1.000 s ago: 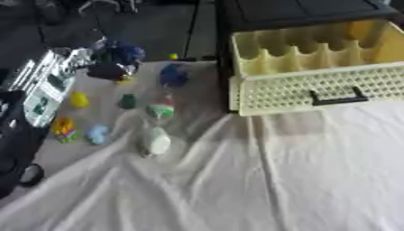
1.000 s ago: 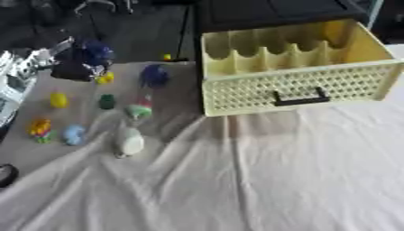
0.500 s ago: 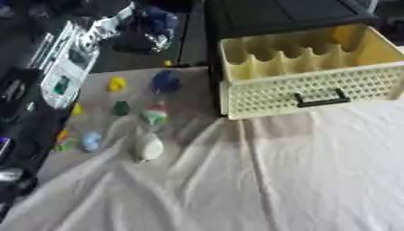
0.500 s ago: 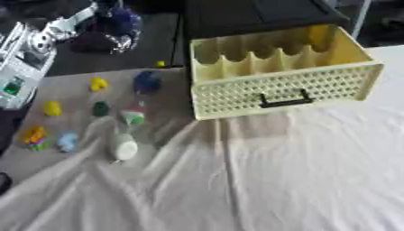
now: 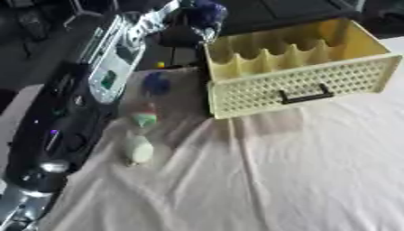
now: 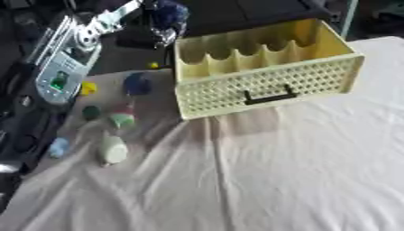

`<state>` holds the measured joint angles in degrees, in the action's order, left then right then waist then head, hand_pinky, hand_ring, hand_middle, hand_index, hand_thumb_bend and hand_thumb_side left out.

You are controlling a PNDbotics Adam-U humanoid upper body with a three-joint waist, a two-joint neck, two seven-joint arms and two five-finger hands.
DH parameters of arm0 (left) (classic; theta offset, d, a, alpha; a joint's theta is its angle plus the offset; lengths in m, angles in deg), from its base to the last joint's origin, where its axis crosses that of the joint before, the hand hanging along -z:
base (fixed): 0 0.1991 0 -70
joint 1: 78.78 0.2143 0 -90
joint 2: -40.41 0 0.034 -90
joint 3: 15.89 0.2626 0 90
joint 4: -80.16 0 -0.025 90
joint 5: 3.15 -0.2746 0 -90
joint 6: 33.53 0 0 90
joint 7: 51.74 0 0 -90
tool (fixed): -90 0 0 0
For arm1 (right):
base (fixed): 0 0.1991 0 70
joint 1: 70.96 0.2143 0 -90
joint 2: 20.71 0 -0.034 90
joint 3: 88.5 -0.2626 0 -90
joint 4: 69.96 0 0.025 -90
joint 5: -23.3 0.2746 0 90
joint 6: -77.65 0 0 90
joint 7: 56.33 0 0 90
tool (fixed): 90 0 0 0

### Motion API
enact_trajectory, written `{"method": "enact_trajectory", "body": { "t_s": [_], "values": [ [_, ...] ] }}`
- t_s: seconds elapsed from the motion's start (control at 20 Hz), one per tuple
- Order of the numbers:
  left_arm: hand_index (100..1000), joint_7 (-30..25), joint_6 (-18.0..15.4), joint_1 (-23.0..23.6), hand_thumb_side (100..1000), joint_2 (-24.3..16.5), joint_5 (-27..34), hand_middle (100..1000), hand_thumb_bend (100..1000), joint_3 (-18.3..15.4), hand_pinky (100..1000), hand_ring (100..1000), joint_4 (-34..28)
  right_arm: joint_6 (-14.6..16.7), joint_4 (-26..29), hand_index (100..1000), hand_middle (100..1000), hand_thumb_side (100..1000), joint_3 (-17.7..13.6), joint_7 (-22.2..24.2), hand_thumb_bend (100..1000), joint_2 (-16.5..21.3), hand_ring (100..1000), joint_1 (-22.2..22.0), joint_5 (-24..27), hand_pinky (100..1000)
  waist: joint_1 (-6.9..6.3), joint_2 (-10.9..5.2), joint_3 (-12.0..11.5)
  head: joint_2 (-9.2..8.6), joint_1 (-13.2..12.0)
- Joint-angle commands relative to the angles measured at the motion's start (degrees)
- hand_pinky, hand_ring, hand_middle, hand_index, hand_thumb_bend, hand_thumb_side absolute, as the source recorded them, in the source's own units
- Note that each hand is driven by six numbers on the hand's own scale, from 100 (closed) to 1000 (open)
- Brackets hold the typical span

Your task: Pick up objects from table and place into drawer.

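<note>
Blue object [image 6: 168, 12] in curled robot hand [image 6: 162, 28]

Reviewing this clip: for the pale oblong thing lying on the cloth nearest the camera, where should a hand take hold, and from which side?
Probably across the middle of the pale oblong thing, from above: it lies lengthwise on the cloth with bare cloth on either side for fingers.

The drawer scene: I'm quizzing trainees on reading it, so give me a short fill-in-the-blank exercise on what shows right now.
1. The left hand holds a dark ____ object above the drawer's rear-left corner.
2. The yellow drawer has a ____ handle on its perforated front.
3. The drawer and small toys rest on a ____ cloth.
4. The pale white toy lies on the drawer's ____ side.

Missing words: blue; black; white; left
</note>
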<state>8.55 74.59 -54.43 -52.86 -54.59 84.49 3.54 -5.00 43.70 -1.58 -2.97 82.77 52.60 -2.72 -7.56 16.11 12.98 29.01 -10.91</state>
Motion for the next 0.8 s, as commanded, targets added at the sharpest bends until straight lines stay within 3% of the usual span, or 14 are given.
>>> {"method": "enact_trajectory", "body": {
  "t_s": [0.05,0.1,0.2,0.25,0.35,0.4,0.45,0.8],
  "values": [
    [572,2.9,1.1,-1.7,687,0.8,0.3,380,100,-1.4,100,375,3.9,0.2,0.9,809,689,786,0.0,0.2,100,0.6,662,1.3,0.5,583,0.18,-0.73,0.6,-0.86,-0.9],
    [578,3.9,1.2,-1.8,690,1.2,0.4,383,100,-1.5,100,378,5.3,0.2,0.9,809,688,786,0.0,0.3,100,0.6,662,1.4,0.5,583,0.07,-0.59,0.9,-0.99,-1.0],
    [709,5.2,0.9,-1.7,739,1.6,1.0,440,129,-1.7,106,427,7.7,0.2,0.9,809,688,788,0.0,0.3,100,0.5,662,1.5,0.6,584,-0.09,-0.3,1.3,-1.18,-1.1],
    [868,5.5,0.4,-1.7,852,1.7,1.3,553,234,-1.6,200,523,8.4,0.2,0.9,808,687,790,-0.1,0.3,100,0.5,661,1.5,0.6,584,-0.13,-0.19,1.4,-1.17,-1.0],
    [948,5.3,-1.5,-1.7,913,1.6,2.3,658,353,-1.3,330,629,8.9,0.1,0.9,808,686,790,-0.2,0.2,100,0.5,660,1.3,0.5,583,-0.2,-0.03,1.2,-0.97,-0.8],
    [961,4.9,-2.4,-1.6,920,1.5,2.9,685,380,-1.3,360,657,8.9,0.1,0.9,808,686,790,-0.2,0.1,100,0.5,660,1.2,0.6,583,-0.24,0.01,1.1,-0.86,-0.7],
    [983,4.5,-3.2,-1.6,907,1.5,3.4,747,452,-1.3,458,736,8.7,0.0,0.9,808,686,791,-0.2,0.1,100,0.5,660,1.1,0.6,584,-0.28,0.04,1.1,-0.75,-0.6],
    [999,4.4,-4.8,-1.6,845,1.3,3.0,793,539,-1.6,480,768,8.5,0.1,0.9,808,686,790,-0.1,0.3,100,0.3,660,1.3,0.8,583,-0.35,0.09,1.3,-0.63,-0.6]
  ]
}}
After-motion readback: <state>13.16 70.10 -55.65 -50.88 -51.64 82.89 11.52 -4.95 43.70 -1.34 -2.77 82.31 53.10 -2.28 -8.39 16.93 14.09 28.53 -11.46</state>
